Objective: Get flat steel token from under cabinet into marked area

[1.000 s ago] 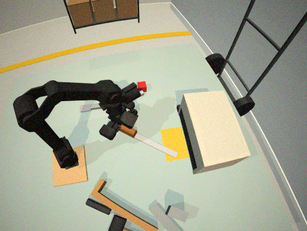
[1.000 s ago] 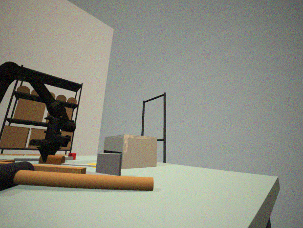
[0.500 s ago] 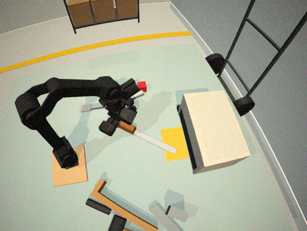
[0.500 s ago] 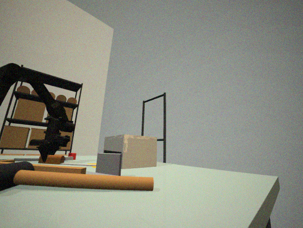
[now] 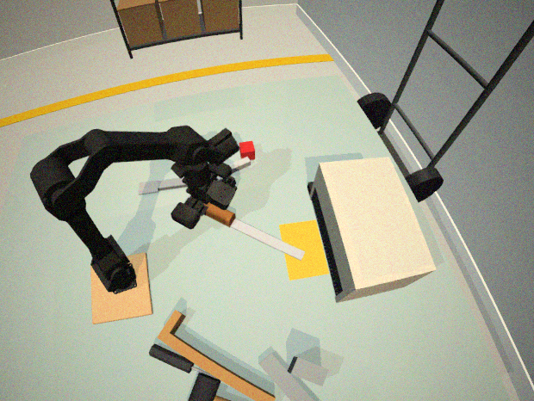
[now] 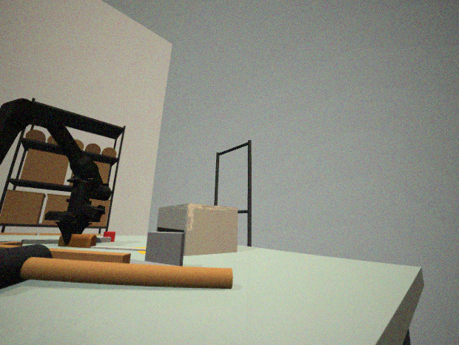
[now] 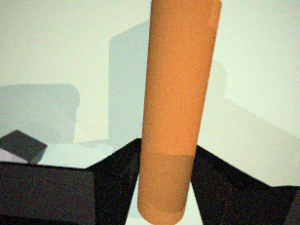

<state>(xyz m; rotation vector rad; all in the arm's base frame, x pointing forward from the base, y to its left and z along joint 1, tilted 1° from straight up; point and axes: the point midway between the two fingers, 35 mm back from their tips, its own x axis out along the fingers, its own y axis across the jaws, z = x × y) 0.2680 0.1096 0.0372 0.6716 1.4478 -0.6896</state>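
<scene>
My gripper [image 5: 205, 208] [image 6: 69, 240] [image 7: 164, 146] is shut on the orange handle [image 5: 220, 214] [image 6: 85, 240] [image 7: 180, 72] of a tool with a long flat pale blade [image 5: 267, 239]. The blade points toward the cabinet [image 5: 375, 219] [image 6: 211, 233]; in the top view its tip shows over the yellow marked area [image 5: 304, 269] [image 6: 141, 250]. The tip is outside the dark gap under the cabinet. Whether the blade touches the table is hard to tell. The steel token is not visible in any view.
A grey bar [image 5: 148, 187] lies beneath the arm, its far end by a red cube [image 5: 247, 149] [image 6: 109, 236]. An orange L-shaped piece [image 5: 215, 364], dark-and-orange items and a grey piece with an upright plate [image 5: 308, 370] [image 6: 163, 247] lie on the side nearer the exterior camera.
</scene>
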